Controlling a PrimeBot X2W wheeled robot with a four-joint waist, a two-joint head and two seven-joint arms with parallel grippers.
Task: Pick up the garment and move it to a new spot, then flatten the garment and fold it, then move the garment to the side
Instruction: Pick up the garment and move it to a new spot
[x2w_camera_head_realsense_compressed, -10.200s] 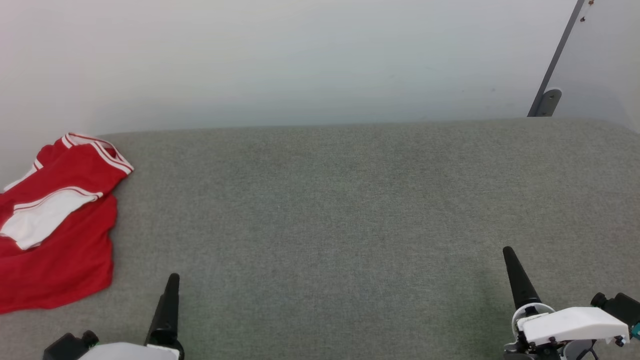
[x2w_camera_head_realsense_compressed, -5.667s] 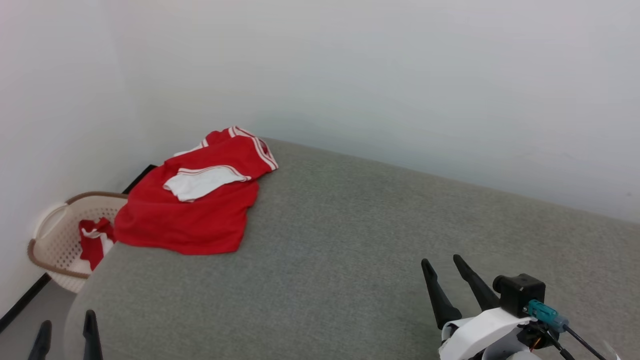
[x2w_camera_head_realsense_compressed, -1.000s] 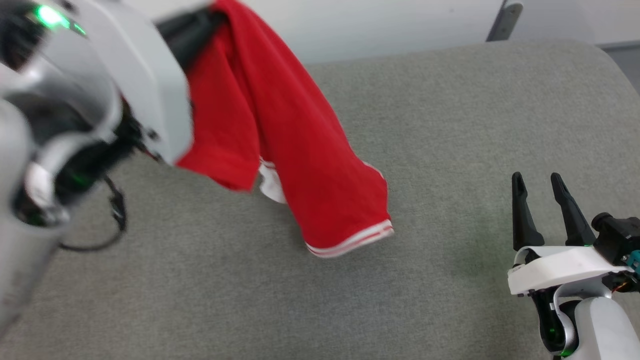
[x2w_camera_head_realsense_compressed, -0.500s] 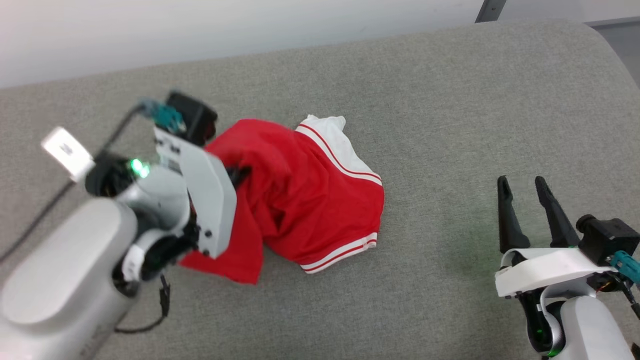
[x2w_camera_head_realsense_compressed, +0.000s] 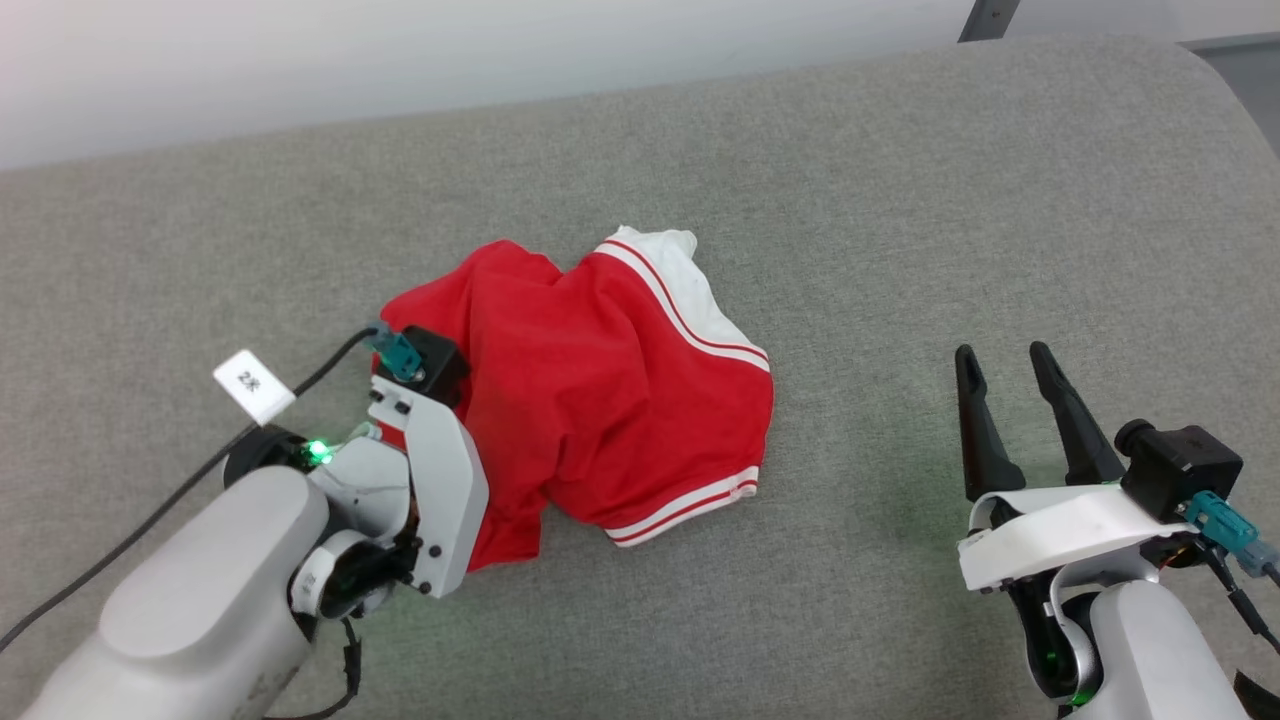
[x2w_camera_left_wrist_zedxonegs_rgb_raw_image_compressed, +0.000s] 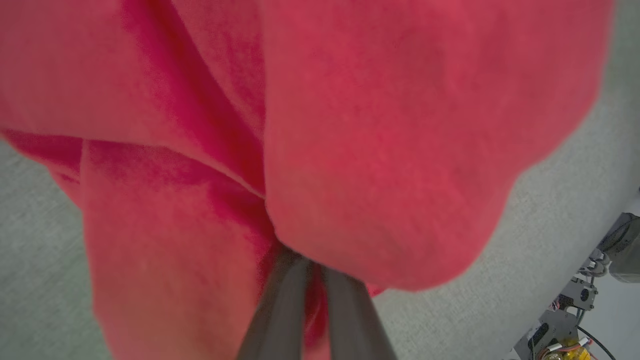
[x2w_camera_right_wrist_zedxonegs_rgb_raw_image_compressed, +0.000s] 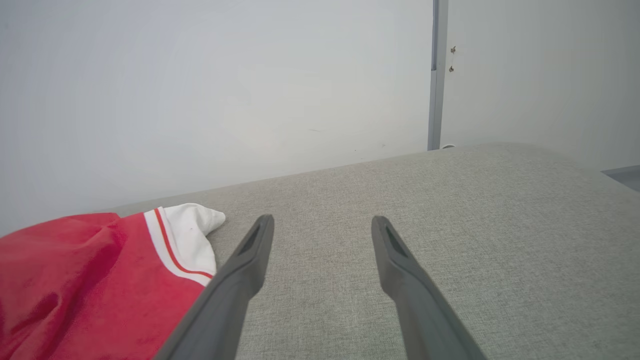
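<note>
Head view: the garment (x2w_camera_head_realsense_compressed: 610, 400) is lying bunched on the grey cushion (x2w_camera_head_realsense_compressed: 900, 180); the right gripper (x2w_camera_head_realsense_compressed: 1002, 352) is hovering well to its right, fingers spread
Left wrist view: the left gripper (x2w_camera_left_wrist_zedxonegs_rgb_raw_image_compressed: 312, 272) is pinching a red fold, fingers almost together; cloth is draping over them
Right wrist view: the fingers are standing apart, holding nothing; the garment is lying apart at their left

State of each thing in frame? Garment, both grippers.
garment: crumpled in a heap on the grey padded surface, not flattened or folded.
left gripper: shut on the garment, red cloth pinched between its fingers.
right gripper: open, empty, apart from the garment.
</note>
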